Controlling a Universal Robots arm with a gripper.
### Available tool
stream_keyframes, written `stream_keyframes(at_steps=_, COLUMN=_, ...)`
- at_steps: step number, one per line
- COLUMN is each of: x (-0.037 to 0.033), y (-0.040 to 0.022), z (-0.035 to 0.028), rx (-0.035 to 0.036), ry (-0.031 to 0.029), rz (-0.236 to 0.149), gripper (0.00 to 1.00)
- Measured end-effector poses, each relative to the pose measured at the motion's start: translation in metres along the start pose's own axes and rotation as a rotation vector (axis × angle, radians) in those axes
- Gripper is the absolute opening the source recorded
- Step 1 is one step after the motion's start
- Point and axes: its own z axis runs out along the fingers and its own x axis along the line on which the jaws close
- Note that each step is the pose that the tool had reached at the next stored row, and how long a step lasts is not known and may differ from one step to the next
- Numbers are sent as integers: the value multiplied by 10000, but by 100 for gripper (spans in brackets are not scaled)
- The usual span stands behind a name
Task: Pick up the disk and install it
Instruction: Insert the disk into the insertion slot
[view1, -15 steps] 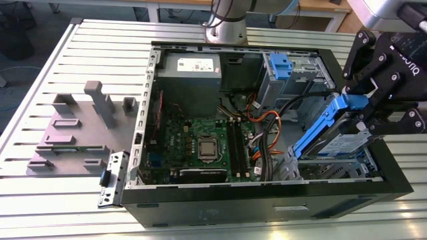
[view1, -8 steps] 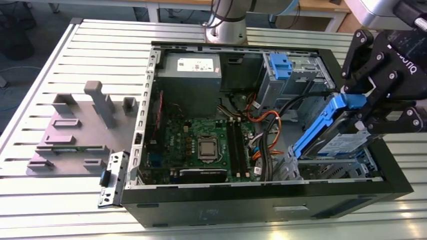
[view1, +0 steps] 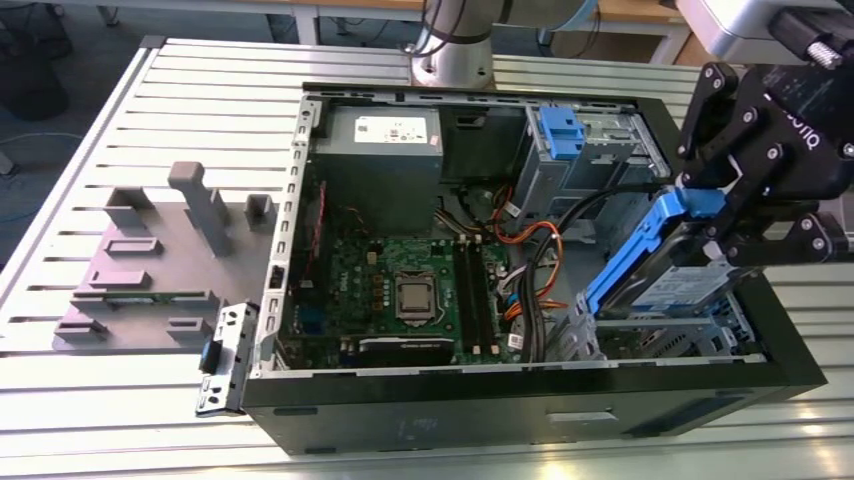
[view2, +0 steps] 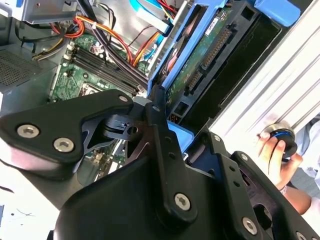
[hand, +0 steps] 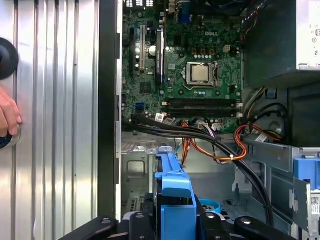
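One gripper (view1: 687, 235) is clamped on the disk (view1: 667, 270), holding it tilted at the open computer case's (view1: 534, 400) 3 o'clock side, over the drive cage (view1: 661, 335). Slatted aluminium tabletop (view1: 200, 110) carries the case and a grey fixture block (view1: 147, 270); a person's hand (view2: 275, 157) rests on the slats nearby.

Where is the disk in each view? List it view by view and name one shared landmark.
Exterior view: the disk is tilted in the claw over the case's end at the exterior view's right.
Second wrist view: the disk shows its circuit-board underside beyond the claw.
First wrist view: its blue carrier edge sits between the claw's fingers.
Shared landmark: the motherboard.
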Motion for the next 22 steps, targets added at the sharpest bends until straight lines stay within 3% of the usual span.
stream_keyframes(at_steps=22, x=8, y=-1, z=130, rx=-3, ry=2, rz=0, gripper=37)
